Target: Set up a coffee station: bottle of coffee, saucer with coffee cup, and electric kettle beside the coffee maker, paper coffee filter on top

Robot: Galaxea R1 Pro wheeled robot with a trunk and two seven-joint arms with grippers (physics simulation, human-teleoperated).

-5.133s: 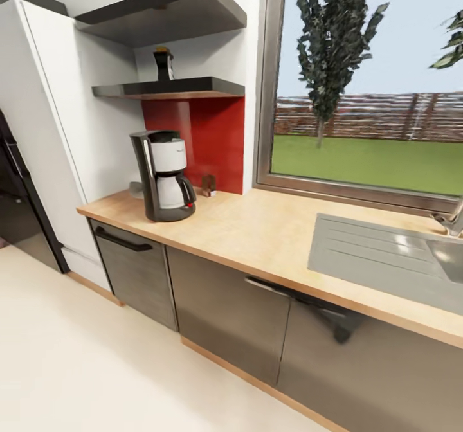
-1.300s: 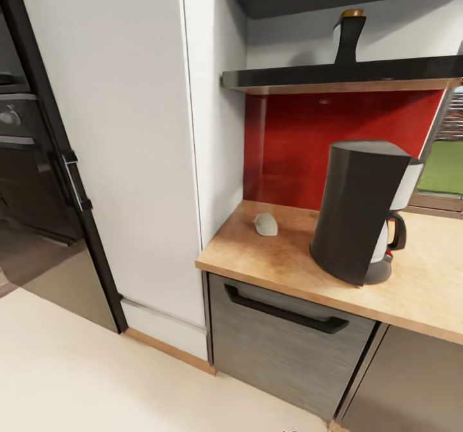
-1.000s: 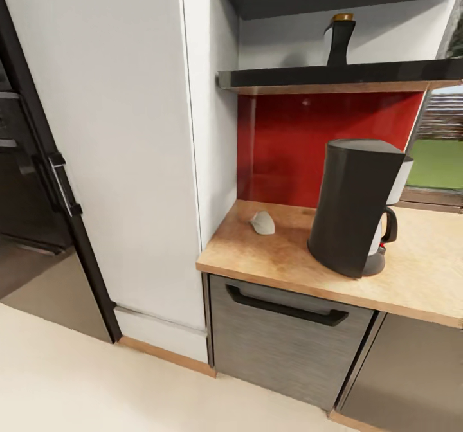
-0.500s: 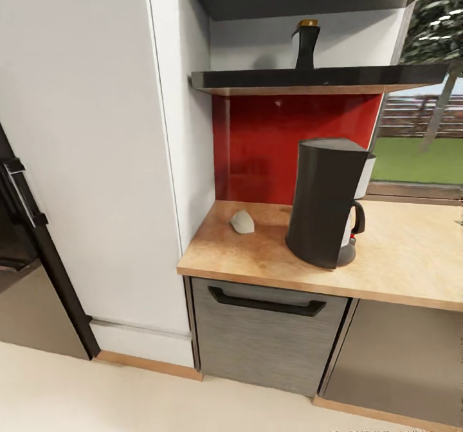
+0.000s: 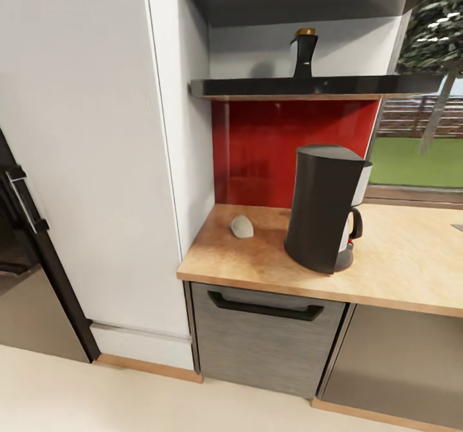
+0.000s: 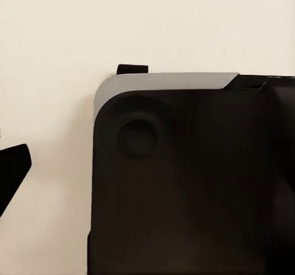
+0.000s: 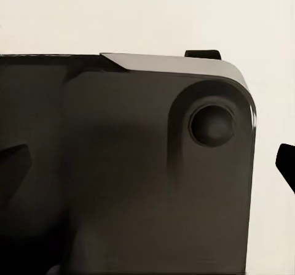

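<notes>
dark glass, likely slick and breakable: the bottle of coffee [image 5: 305, 53] stands on the shelf [image 5: 296, 87] above the coffee maker [image 5: 323, 207], best gripped mid-body; both grippers' finger spread cannot be told.

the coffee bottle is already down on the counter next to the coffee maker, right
Not quite. In the head view the coffee bottle is up on the dark shelf above the red backsplash, not on the counter. The coffee maker stands on the counter below it.
</notes>
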